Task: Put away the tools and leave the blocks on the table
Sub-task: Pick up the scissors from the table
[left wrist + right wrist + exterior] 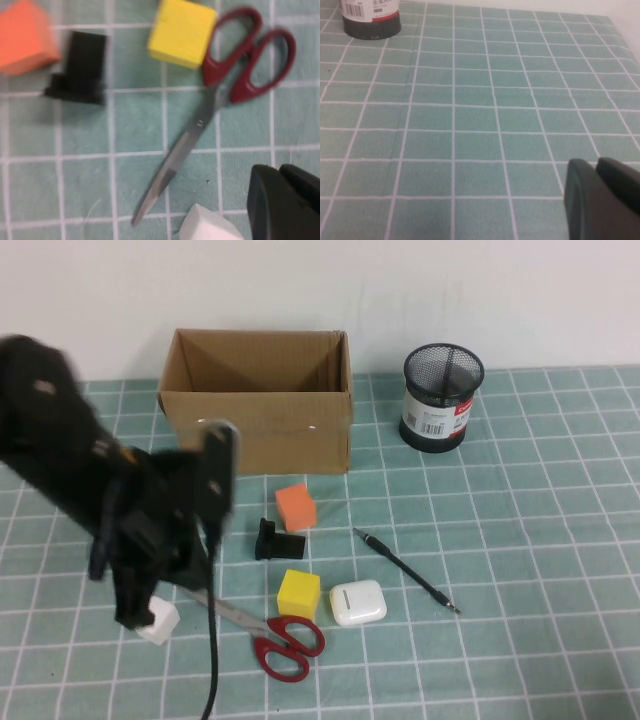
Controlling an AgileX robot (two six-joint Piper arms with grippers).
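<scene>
The red-handled scissors (pixel 272 635) lie at the front of the table (pixel 540 540), blades pointing left under my left arm; they also show in the left wrist view (pixel 210 110). The thin black pen (pixel 405 570) lies right of centre. The orange cube (pixel 295 507), the yellow cube (pixel 299 593) and the white cube (pixel 158 622) sit on the cloth. My left gripper (pixel 135 612) hovers well above the scissor blade tips beside the white cube (pixel 205 226), shut and empty (pixel 281 200). My right gripper (pixel 600 195) is shut and empty over bare cloth, outside the high view.
An open cardboard box (pixel 258 400) stands at the back. A black mesh pen cup (pixel 442 397) stands to its right and shows in the right wrist view (pixel 370 17). A small black bracket (pixel 275 540) and a white earbud case (pixel 358 602) lie among the cubes.
</scene>
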